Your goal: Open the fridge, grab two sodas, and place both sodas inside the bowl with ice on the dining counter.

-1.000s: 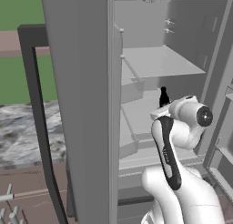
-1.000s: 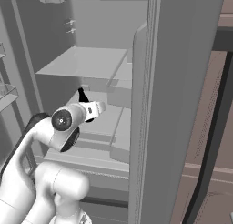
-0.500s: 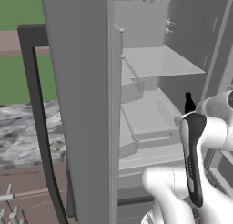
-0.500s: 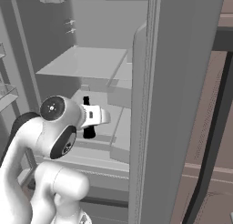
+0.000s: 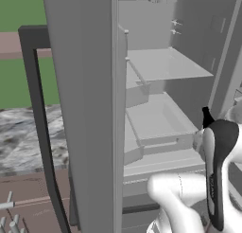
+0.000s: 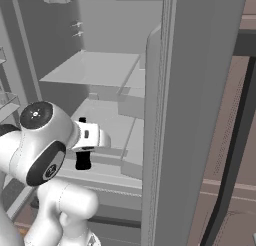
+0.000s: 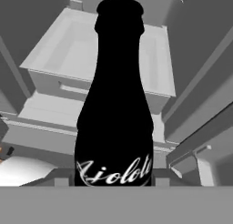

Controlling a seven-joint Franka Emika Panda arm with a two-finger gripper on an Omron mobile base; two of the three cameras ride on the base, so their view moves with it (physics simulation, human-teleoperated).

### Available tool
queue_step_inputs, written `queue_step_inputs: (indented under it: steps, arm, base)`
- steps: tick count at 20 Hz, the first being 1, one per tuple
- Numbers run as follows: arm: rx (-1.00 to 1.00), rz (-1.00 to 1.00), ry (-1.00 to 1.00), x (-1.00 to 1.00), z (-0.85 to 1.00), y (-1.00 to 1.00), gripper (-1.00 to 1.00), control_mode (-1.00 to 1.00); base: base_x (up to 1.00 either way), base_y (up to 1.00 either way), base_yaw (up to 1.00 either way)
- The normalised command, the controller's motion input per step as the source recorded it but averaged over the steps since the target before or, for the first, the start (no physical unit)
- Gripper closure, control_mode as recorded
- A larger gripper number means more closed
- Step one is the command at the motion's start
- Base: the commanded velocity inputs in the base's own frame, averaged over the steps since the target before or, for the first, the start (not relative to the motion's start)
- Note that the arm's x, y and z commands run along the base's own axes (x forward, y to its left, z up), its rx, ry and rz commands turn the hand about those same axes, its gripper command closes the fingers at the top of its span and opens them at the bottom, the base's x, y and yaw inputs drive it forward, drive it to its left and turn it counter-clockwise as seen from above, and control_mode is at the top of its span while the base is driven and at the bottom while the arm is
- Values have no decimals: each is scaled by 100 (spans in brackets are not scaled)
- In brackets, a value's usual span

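Fridge (image 5: 85, 109) open in left base view, door swung toward camera, its edge a tall wall left of the opening. Shelves (image 5: 163, 66) and bins inside bare. Soda (image 5: 206, 117) just a black neck tip poking above the dark forearm at far right, out in front of the shelves, not on one. Held upright, probably so it clears the shelf lip on the way out. Open room between bottle and door edge; right door close at the frame edge, tight there.

Right base view: gripper (image 6: 85, 151) next to the white wrist, soda (image 6: 83, 159) hanging black below and cap showing above, so pinched mid-body. Bottle in front of the lower bin (image 6: 107, 125), apart from it. Right door edge stands as a long vertical slab just right of the hand; left door rack at the frame's left. Corridor between the two looks wide enough for a straight pull-back, judged only.

Hand view: soda (image 7: 114, 104) close up, black, white script near base, neck up, centred between the fingers. Finger pads hidden at bottom; gripper partly closed, pinching the bottle. Bins (image 7: 100, 54) behind, well clear. Bowl and bench unseen, so one soda in hand, none placed yet by this look.
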Motion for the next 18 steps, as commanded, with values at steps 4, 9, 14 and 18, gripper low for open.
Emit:
queue_step_inputs:
  steps: [4, 9, 14, 18]
  arm:
    - [-6, 0, 4, -29, -29, 26, 100, -100]
    - [-9, 0, 2, -36, -29, 28, 100, 100]
    - [0, 0, 0, 0, 0, 0, 100, 100]
    - [0, 0, 0, 0, 0, 0, 100, 100]
  base:
    - [0, 0, 0]
    - [-36, 15, 0]
    - [-98, 22, 3]
    - [-99, -9, 21]
